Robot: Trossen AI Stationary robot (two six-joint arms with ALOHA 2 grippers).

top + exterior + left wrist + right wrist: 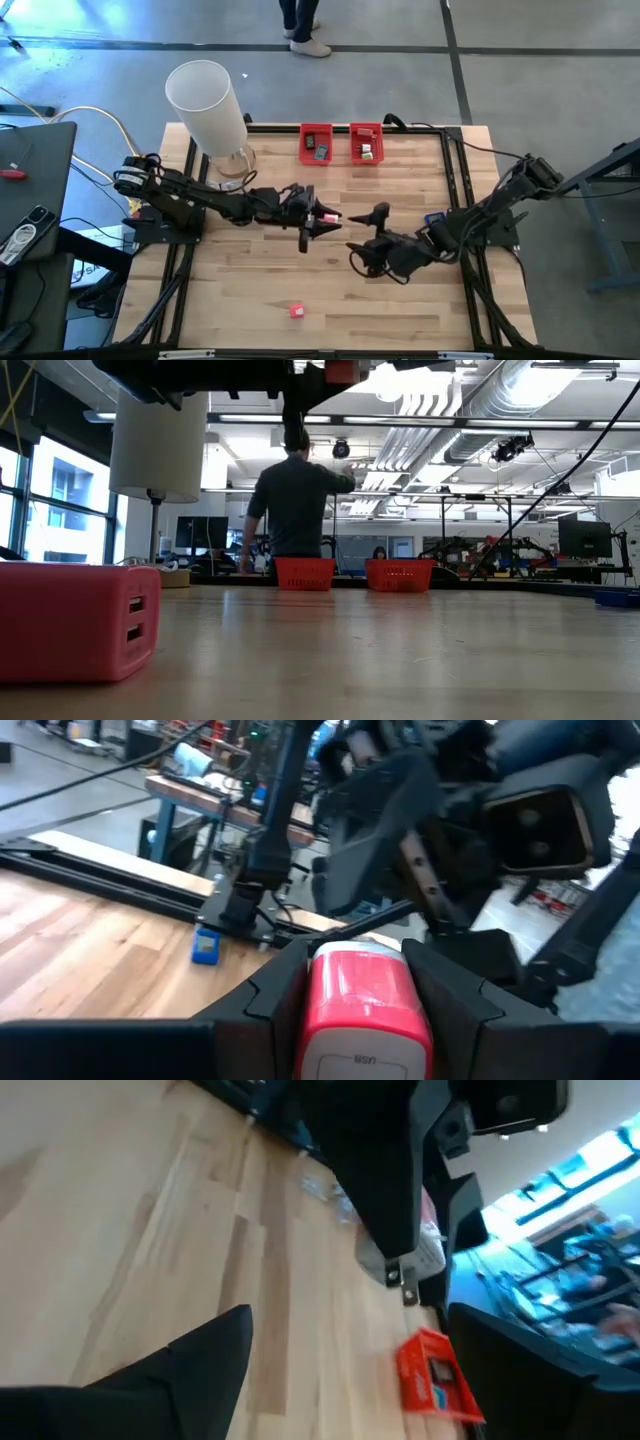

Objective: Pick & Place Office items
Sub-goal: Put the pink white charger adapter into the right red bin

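Observation:
My left gripper (318, 216) hovers over the table's middle, pointing level toward the right edge, shut on a red office item with a white end (358, 1000). Close to its right stands my right gripper (363, 236), open with nothing between its fingers (350, 1330), facing the left gripper. Another red item (297, 311) rests flat on the table near the front edge; the low view shows it close by at the left (80, 620). A small blue item (434, 218) lies beside the right arm. My left gripper pinches the red item by its two long sides (318, 1010) between the two fingers. The fingers come level from the table's left and lie along the item. Its white end (329, 216) lies toward the fingertips, and the item hangs clear of the table.
Two red bins (317, 152) (366, 154) with small items stand at the far edge. A tall white cylinder (207, 105) stands at the far left, close to the left arm. A person (295, 500) stands beyond the far edge. The near half of the table has free room.

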